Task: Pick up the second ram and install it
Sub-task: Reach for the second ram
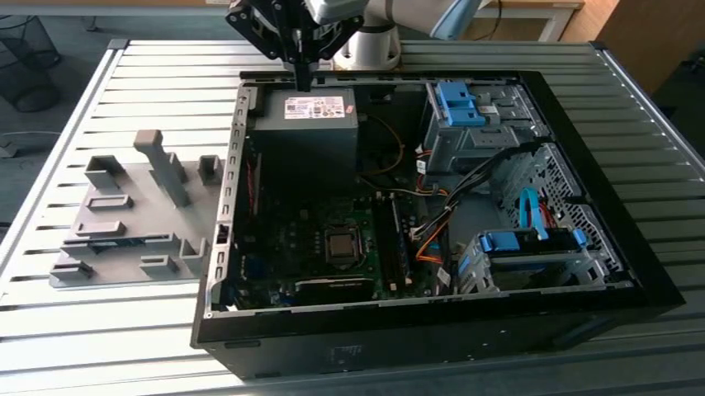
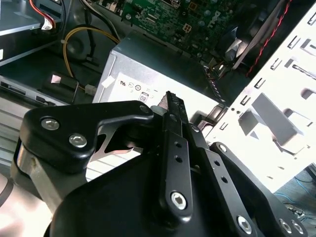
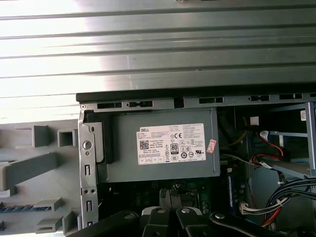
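Note:
My gripper (image 1: 300, 81) hangs over the far edge of the open computer case (image 1: 617, 285), just above the grey power supply (image 1: 309, 132). Its fingers are pressed together with nothing between them, as both wrist views show (image 2: 170, 98) (image 3: 170, 195). A thin blue-green strip with dark chips, which looks like the second ram (image 3: 10, 209), lies in the grey fixture (image 1: 121, 227) outside the case, on the exterior view's left, well away from the gripper. The long black memory slots (image 1: 391, 243) sit on the motherboard (image 1: 319, 239), nearer the front of the case.
Blue drive cages (image 1: 468, 107) (image 1: 523, 243) and bundles of cables (image 1: 441, 231) fill the exterior view's right side of the case. The tall posts of the fixture (image 1: 165, 165) stand close to the case wall. Everything rests on a slatted metal table (image 1: 111, 330).

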{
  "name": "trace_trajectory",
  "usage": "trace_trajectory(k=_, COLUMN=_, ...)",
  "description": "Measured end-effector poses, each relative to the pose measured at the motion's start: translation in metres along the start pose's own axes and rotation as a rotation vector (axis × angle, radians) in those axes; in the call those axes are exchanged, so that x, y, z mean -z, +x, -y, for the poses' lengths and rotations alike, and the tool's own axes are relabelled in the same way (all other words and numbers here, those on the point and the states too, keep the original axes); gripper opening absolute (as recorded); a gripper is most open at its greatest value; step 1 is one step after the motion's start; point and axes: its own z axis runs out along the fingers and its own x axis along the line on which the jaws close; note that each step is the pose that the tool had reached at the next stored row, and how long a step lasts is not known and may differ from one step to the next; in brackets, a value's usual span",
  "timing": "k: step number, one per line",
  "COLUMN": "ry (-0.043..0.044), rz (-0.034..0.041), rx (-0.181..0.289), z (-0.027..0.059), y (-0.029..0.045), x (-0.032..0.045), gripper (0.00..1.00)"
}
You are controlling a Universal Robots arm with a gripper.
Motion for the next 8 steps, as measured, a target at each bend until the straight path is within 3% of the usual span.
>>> trace_trajectory(k=8, ry=0.0000, rz=-0.0001, rx=0.000, z=0.0001, y=0.0018, x=-0.0001, gripper=0.10)
